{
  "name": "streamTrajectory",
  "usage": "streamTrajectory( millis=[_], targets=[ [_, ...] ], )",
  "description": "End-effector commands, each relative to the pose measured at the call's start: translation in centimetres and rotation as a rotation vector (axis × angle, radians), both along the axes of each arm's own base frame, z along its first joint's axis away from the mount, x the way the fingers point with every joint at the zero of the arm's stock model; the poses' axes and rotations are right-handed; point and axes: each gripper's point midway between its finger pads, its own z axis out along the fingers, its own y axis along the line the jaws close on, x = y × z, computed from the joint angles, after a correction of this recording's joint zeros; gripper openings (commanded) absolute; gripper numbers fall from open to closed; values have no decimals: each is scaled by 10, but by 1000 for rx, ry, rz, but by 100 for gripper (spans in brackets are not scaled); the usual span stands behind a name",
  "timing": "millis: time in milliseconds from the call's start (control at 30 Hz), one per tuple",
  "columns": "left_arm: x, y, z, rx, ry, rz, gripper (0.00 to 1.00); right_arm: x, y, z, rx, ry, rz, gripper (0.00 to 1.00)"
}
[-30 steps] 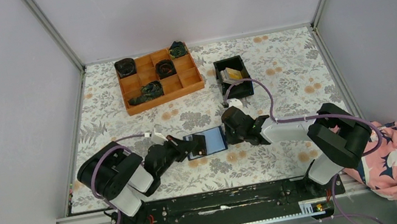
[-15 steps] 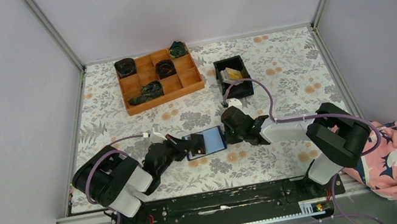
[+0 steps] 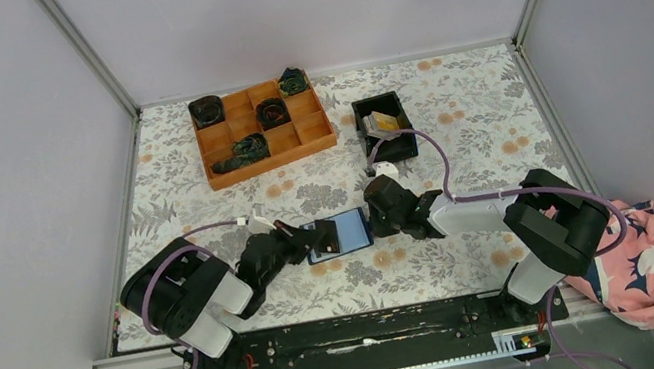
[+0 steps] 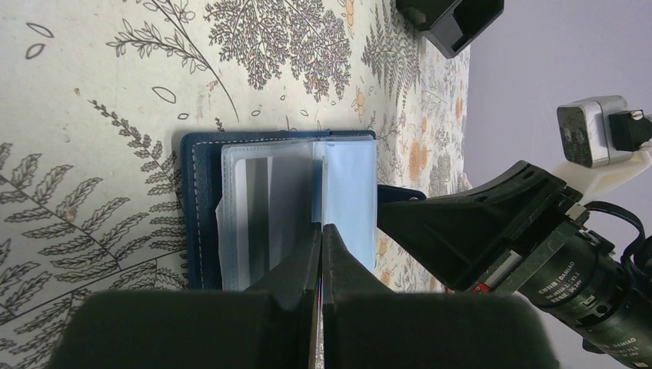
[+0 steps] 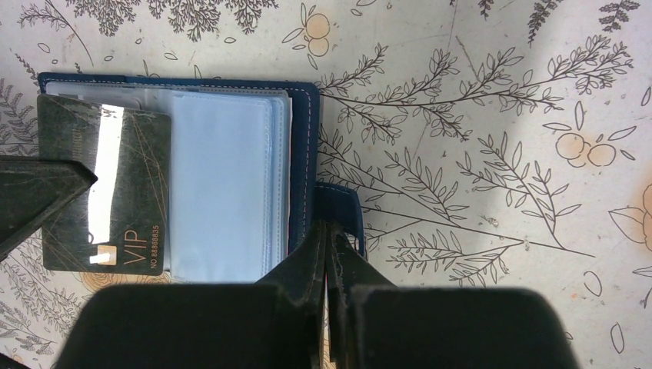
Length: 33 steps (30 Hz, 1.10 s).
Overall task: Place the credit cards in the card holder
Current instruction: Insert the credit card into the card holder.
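Holding a dark VIP card by its outer end, the left gripper has its fingers pinched together on the plastic. The card is held tilted over the left half of the open card holder. That holder sits near the tabletop's near edge, about midway between the left and right edges. The right gripper is closed on the navy snap tab, pinning the holder's right side.

Findings on risk:
- Whether the card's leading edge has entered a clear sleeve cannot be told. If it rides over the sleeve mouth, a push would likely buckle the loose sleeves rather than seat it.
- The hold on the card is narrow, so a corner catching could pivot the card in the fingers.
- The tab is the only restraint. Should it slip, the holder would probably slide towards the right edge under the push.
- A yellow card waits in the black bin towards the far edge.
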Motion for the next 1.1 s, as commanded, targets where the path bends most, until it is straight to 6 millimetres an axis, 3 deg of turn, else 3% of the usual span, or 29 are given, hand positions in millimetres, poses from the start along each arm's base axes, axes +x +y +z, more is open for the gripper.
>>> streamTrajectory(
  millis=[0, 367, 800, 1067],
  targets=[
    [6, -4, 0, 0, 1, 8, 0, -52, -53, -54, -220, 214, 28, 0],
    [6, -10, -4, -36, 17, 4, 0, -52, -52, -55, -220, 219, 30, 0],
    [8, -14, 5, -121, -31, 59, 0, -54, -51, -57, -212, 229, 31, 0],
    [0, -19, -3, -137, -16, 83, 0, -56, -51, -58, -203, 235, 32, 0]
  ],
)
